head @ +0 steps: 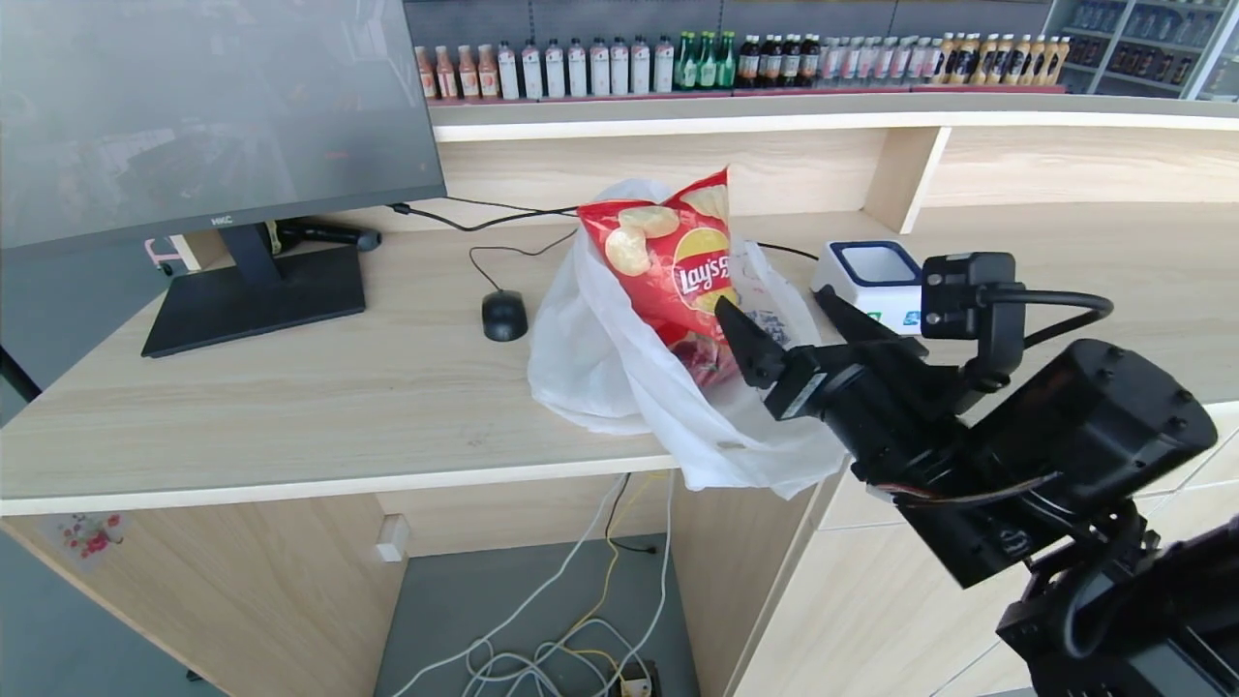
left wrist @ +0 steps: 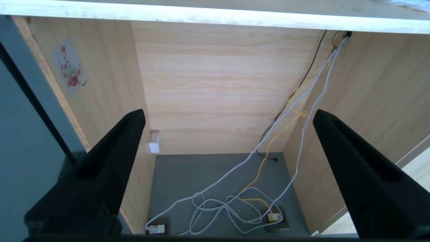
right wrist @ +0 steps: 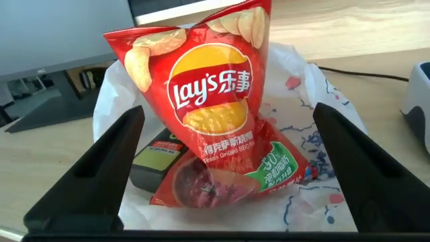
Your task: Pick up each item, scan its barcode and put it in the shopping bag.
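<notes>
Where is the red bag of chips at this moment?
In the head view, the red bag of chips stands inside the white shopping bag on the counter, between the mouse on the robot's left and the scanner on its right.

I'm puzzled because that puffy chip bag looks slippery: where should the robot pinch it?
Probably the flat top seam of the chip bag, from above: it stands nearly upright in the shopping bag with that seam clear, while its lower half is sunk in plastic beside a dark pack.

Right arm (head: pixel 1084 455) blk — screwed round housing, looped cable (head: pixel 1074 300), pointed jaws.
</notes>
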Controlling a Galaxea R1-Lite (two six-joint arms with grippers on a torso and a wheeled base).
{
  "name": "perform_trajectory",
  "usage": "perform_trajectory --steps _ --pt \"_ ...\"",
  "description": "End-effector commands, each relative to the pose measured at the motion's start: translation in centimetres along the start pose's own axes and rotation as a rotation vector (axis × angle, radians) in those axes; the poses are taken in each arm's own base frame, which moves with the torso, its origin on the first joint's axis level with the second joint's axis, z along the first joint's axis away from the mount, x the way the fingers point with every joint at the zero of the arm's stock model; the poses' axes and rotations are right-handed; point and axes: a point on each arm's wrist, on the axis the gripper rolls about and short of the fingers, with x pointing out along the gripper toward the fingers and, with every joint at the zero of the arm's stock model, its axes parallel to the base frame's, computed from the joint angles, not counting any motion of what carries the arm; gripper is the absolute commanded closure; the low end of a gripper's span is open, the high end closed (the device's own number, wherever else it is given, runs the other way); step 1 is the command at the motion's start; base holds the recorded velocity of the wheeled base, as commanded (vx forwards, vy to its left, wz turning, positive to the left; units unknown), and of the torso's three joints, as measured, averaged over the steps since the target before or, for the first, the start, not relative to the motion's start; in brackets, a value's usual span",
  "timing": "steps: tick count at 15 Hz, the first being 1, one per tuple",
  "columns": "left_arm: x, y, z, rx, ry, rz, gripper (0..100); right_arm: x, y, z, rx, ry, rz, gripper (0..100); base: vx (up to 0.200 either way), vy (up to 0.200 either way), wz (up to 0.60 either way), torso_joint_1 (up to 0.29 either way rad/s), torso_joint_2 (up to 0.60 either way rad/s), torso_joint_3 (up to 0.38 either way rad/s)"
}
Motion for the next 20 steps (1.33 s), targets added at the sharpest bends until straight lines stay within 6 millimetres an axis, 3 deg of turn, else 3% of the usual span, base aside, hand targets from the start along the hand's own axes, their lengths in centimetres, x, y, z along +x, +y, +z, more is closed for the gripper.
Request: perform_trajectory --steps 1,4,6,8,10,12,13,15,17,20 --pt "0.0 0.0 0.0 0.0 0.0 0.001 0 -4.4 -0.9 3.6 0.007 -0.051 0.014 0 0.0 0.0 0.0 0.0 0.0 0.0" --pt "0.0 0.0 0.0 0.0 0.0 0.001 0 -12.3 -2.9 7.1 -0.008 -0.113 0.044 0 0.0 0.0 0.0 0.0 0.0 0.0" --pt "0.0 0.0 0.0 0.0 0.0 -0.001 0 -18.1 -4.5 7.3 -0.007 -0.123 0.068 0 0.0 0.0 0.0 0.0 0.0 0.0" --pt "0.0 0.0 0.0 0.0 0.0 -0.001 0 -20.7 -5.2 9.1 0.016 -0.211 0.068 0 0.0 0.0 0.0 0.0 0.0 0.0" --pt "0.0 0.0 0.0 0.0 0.0 -0.001 0 -24.8 -6.4 8.8 0.0 -0.151 0.081 0 0.0 0.0 0.0 0.0 0.0 0.0" --pt "0.0 0.0 0.0 0.0 0.0 0.001 0 -28.0 -7.2 6.9 -0.034 -0.03 0.14 0 0.0 0.0 0.0 0.0 0.0 0.0" --pt "0.0 0.0 0.0 0.0 0.0 -0.001 0 -30.6 -8.0 4.7 -0.09 0.076 0.152 0 0.0 0.0 0.0 0.0 0.0 0.0" --pt "0.0 0.0 0.0 0.0 0.0 0.001 0 -32.7 -8.6 2.7 -0.183 0.146 0.207 0 0.0 0.0 0.0 0.0 0.0 0.0" --pt "0.0 0.0 0.0 0.0 0.0 -0.001 0 -33.0 -8.6 1.3 -0.226 0.266 0.251 0 0.0 0.0 0.0 0.0 0.0 0.0" --pt "0.0 0.0 0.0 0.0 0.0 0.001 0 -33.2 -8.6 1.2 -0.223 0.308 0.306 0 0.0 0.0 0.0 0.0 0.0 0.0"
